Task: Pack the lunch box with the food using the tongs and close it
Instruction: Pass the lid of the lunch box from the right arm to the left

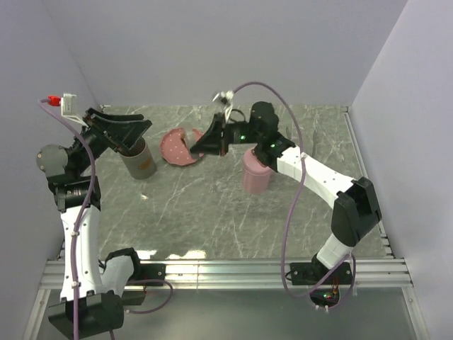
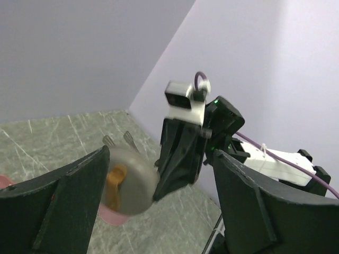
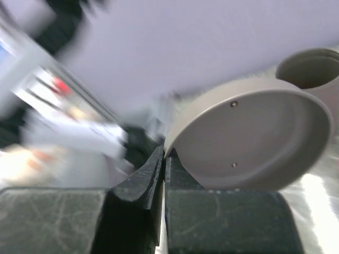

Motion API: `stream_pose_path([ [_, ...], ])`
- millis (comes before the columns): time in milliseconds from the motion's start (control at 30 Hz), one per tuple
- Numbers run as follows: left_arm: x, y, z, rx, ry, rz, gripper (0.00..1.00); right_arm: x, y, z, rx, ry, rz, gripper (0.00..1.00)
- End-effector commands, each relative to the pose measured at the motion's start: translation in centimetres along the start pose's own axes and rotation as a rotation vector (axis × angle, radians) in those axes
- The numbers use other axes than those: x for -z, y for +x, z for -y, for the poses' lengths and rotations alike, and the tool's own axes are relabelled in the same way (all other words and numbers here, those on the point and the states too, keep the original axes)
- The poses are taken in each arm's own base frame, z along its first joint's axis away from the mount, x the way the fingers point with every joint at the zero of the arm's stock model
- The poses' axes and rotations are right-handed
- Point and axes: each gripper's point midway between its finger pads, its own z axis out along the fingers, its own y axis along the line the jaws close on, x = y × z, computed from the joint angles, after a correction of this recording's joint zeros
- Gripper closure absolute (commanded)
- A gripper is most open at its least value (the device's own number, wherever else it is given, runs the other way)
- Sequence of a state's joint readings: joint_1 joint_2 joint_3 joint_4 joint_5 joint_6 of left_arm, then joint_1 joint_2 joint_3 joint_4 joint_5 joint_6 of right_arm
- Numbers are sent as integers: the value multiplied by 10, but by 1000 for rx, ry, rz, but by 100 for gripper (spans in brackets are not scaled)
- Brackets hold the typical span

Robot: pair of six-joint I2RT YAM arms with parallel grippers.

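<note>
- R pincer (image 3: 163,159): jaws together, clamped on the rim of the grey lid (image 3: 254,137). Lid is held on edge in the air, underside twd the wrist cam.
- Just past the lid: lunch box (image 1: 141,166), grey cyl., top uncovered, so closing not yet done.
- Opposite, over the box: L pincer (image 2: 159,164), fingers apart, nothing gripped.
- Below R tips: pink plate (image 1: 173,149); no food made out on it.
- tongs: can't find them. Box filled or not: can't tell.
- Judgement: at the closing step; lid left to seat.

Robot lab cell, plain lilac walls (image 1: 212,49), marbled tabletop (image 1: 212,219), aluminium rails (image 1: 233,273)
</note>
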State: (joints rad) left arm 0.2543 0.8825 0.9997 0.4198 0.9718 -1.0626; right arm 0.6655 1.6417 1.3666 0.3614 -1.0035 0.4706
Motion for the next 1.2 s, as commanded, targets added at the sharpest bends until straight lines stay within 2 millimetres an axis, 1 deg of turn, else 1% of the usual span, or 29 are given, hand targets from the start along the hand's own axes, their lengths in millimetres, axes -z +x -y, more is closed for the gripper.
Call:
stream_pose_path([
  [0,3,-2,4,20,47,86,17,18,-66,-58,-157,-225,182,100],
  [33,4,-1,2,21,46,97,21,18,-67,-54,-210,-247,199,100],
  [67,5,3,1,20,48,95,23,24,-76,-65,-266,-302,227,100],
  [100,5,10,-1,17,54,86,24,25,-79,-64,-297,-313,244,100],
  [167,5,16,-1,11,60,83,26,25,-85,-59,-351,-309,282,100],
  [200,3,25,-2,10,61,66,27,25,-87,-58,-359,-312,295,100],
  [233,2,27,-3,9,52,73,27,25,-91,-57,-370,-313,317,100],
  [267,-1,35,1,-19,69,62,28,25,-92,-56,-399,-319,323,100],
  [333,-4,37,1,-24,58,82,28,26,-97,-53,-458,-316,359,100],
  [367,-8,42,5,-43,71,78,28,26,-97,-53,-479,-317,368,100],
  [400,-11,43,5,-47,65,81,29,28,-98,-54,-496,-315,379,100],
  [433,-13,43,-2,-37,33,91,30,28,-97,-54,-522,-316,389,100],
  [567,-20,42,-11,-37,12,93,34,27,-98,-59,-530,-309,393,100],
  [600,-24,46,-6,-32,34,79,36,25,-96,-62,-535,-313,388,100],
  [767,-32,53,-7,-46,28,53,40,23,-96,-66,-539,-327,385,100],
  [933,-32,58,-5,-52,39,38,47,18,-95,-73,-547,-345,376,100],
  [1167,-34,64,-3,-46,54,16,53,12,-96,-79,-538,-362,370,100],
])
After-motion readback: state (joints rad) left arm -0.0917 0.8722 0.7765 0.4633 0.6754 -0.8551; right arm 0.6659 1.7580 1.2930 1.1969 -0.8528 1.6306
